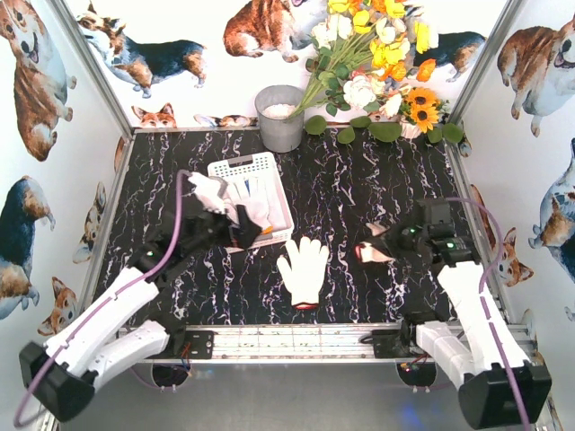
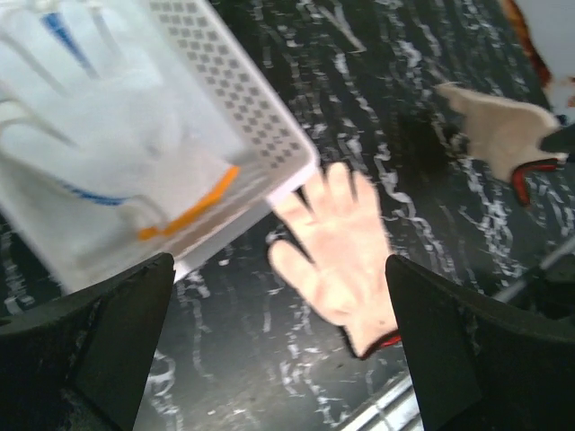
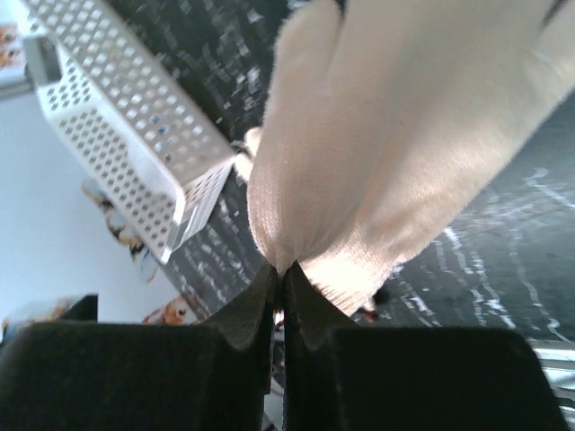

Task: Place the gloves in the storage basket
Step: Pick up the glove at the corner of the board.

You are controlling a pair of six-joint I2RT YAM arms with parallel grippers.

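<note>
The white perforated storage basket [image 1: 277, 199] sits left of centre and holds white knit gloves [image 1: 247, 193], one with an orange cuff [image 2: 184, 208] and blue marks. A beige glove with red trim [image 1: 304, 268] lies flat on the table in front of the basket; it also shows in the left wrist view [image 2: 346, 251]. My left gripper [image 1: 244, 229] is open and empty by the basket's near edge. My right gripper [image 1: 373, 249] is shut on another beige glove with red trim [image 3: 395, 135], held above the table at the right; it shows in the left wrist view too [image 2: 503, 135].
A grey metal bucket [image 1: 280, 117] stands at the back centre. A bunch of yellow and white flowers [image 1: 382, 63] lies at the back right. Patterned walls close the table on three sides. The metal rail [image 1: 296, 341] runs along the near edge.
</note>
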